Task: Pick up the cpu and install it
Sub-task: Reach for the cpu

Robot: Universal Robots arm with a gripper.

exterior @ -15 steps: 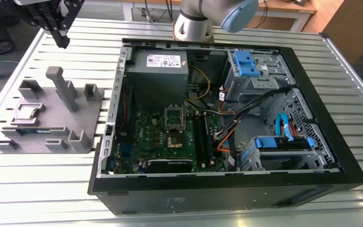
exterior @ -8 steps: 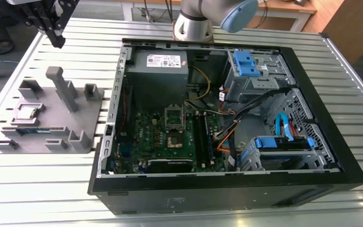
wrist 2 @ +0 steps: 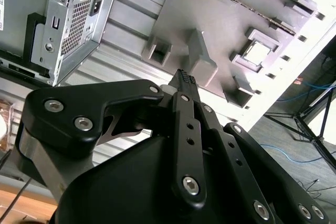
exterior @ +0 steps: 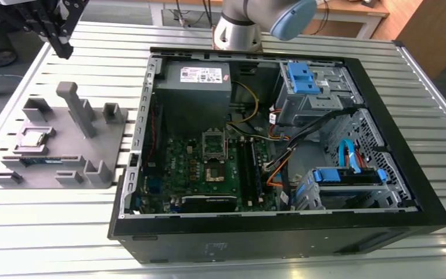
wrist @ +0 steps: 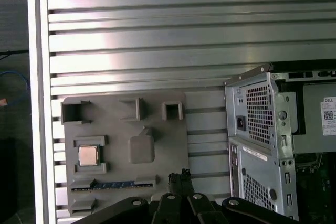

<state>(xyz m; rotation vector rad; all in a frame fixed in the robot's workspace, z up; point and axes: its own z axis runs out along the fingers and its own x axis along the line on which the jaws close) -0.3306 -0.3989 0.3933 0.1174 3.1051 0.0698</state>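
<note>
the power supply [exterior: 200, 74] at the far end of the open computer case [exterior: 285, 232] carries a white printed label, and the case's back panel has another small white label in the first wrist view; the print is not read here. a memory stick [wrist: 118, 184] with a blue label lies in a slot at one edge of the grey holder tray [exterior: 111, 142].

the cpu [exterior: 35, 138], silvery top up, sits in a square pocket of that tray, on the exterior view's left of the case, well apart from the motherboard [exterior: 207, 168] and its metal socket frame [exterior: 213, 145]. it also shows in both wrist views [wrist: 87, 155] [wrist 2: 257, 52].

the gripper [exterior: 64, 53] hangs above the far-left part of the surface [exterior: 53, 232], high over the tray and well apart from the cpu. in both wrist views its black fingers [wrist 2: 185, 93] meet at the tips with nothing between them.

the surface is ribbed silvery aluminium, with the tray and case both on it. beyond it are a wooden desk [exterior: 347, 9] at the far side and a dark floor with a blue cable [wrist 2: 283, 150].
</note>
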